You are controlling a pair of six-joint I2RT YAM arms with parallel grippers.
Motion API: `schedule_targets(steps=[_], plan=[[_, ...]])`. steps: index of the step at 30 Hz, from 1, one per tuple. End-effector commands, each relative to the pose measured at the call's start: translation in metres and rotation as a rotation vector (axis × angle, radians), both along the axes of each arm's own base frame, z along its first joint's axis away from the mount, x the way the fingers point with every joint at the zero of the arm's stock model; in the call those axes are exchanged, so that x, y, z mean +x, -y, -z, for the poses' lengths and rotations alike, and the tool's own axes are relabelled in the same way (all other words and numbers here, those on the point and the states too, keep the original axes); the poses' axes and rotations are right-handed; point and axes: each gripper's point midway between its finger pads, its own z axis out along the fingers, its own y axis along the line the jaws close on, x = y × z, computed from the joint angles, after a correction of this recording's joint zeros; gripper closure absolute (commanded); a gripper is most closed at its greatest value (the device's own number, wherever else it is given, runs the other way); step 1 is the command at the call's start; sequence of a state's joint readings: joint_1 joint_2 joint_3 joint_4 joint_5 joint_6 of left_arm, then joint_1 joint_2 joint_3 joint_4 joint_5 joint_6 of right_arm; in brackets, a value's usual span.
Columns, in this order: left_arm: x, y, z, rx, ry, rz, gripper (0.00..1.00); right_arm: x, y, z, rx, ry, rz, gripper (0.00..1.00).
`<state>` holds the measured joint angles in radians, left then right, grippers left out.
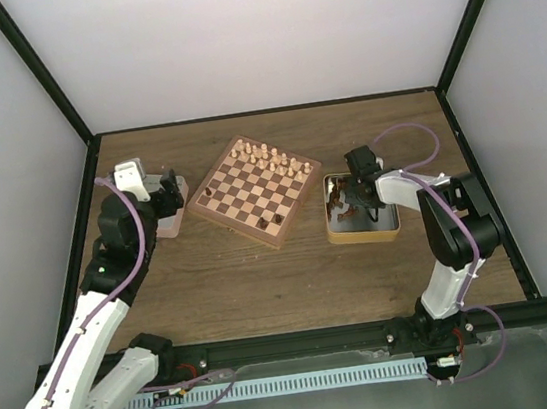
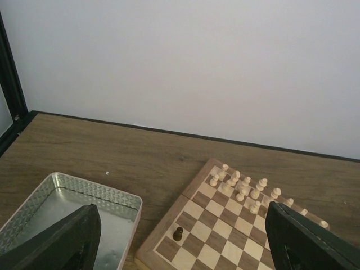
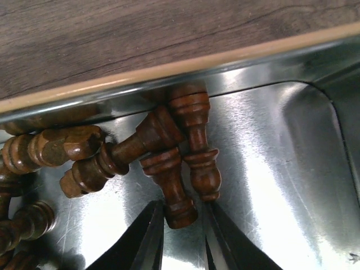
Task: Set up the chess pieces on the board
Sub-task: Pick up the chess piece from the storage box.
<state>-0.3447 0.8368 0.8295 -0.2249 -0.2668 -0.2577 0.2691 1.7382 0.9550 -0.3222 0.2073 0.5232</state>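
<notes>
Had the right end effector (image 3: 183, 211) low in the metal tin (image 3: 169, 70) right of the chessboard (image 1: 253, 202), set narrow astride one dark brown chess piece (image 3: 169, 180), presumably for pickup; could not tell if clamped. Held the left end effector (image 2: 183, 211) wide and empty, probably waiting.

Glossy wood pcs (image 3: 191, 140), shiny metal tin (image 3: 281, 146)

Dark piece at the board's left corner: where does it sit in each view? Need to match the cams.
Top external: dark piece left of centre, on the board at its left corner.
Left wrist: bottom centre, by the board's left edge.
Right wrist: not in it; only other dark pieces lying in a tin.
Shared landmark: the row of cream pieces on the board, in top external and left wrist.
</notes>
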Motion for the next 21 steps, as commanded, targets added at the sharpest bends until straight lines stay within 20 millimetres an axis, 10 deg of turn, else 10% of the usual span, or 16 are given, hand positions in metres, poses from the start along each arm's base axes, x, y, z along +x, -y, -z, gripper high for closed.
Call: schedule_targets(steps=[1,21], plan=[[0.002,0.008,0.0,-0.028,0.005,0.043,0.18,0.014,0.001,-0.006,-0.011,0.036,-0.022,0.83],[0.007,0.021,0.01,-0.068,-0.025,0.093,0.18,0.029,-0.008,-0.005,-0.052,0.069,-0.163,0.73]])
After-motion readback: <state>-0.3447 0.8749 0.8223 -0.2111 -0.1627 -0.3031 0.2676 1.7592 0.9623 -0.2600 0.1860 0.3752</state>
